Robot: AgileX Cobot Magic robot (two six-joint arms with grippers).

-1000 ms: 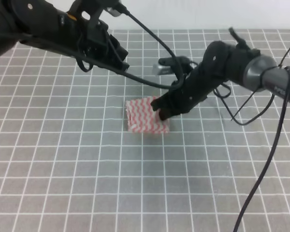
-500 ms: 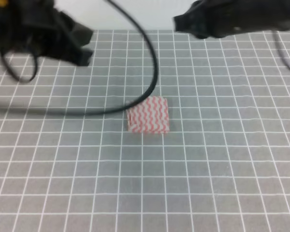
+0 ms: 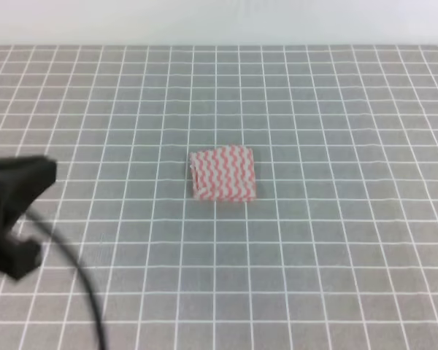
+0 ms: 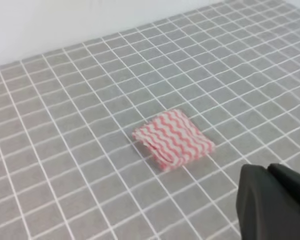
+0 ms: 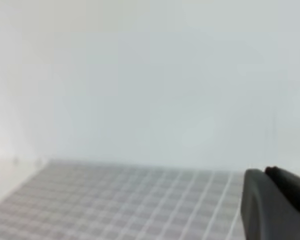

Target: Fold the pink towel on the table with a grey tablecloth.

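Note:
The pink towel (image 3: 223,173) lies folded into a small, thick rectangle in the middle of the table with a grey tablecloth (image 3: 328,248). Nothing touches it. It also shows in the left wrist view (image 4: 173,138), folded, with layered edges on its near left side. My left gripper (image 3: 18,208) is a blurred black mass at the left edge, well apart from the towel. In its wrist view its fingers (image 4: 270,175) lie together, empty. My right arm is outside the exterior view. Its gripper (image 5: 268,172) shows with fingers together, raised, facing the wall.
The grid-lined grey cloth (image 4: 65,125) covers everything around the towel. A pale wall (image 5: 140,75) stands behind the table's far edge. A black cable (image 3: 87,292) trails from the left arm across the lower left.
Both arms have pulled away from the towel. The right arm has left the exterior view and the left arm has dropped to the left edge. The folded towel has stayed in place.

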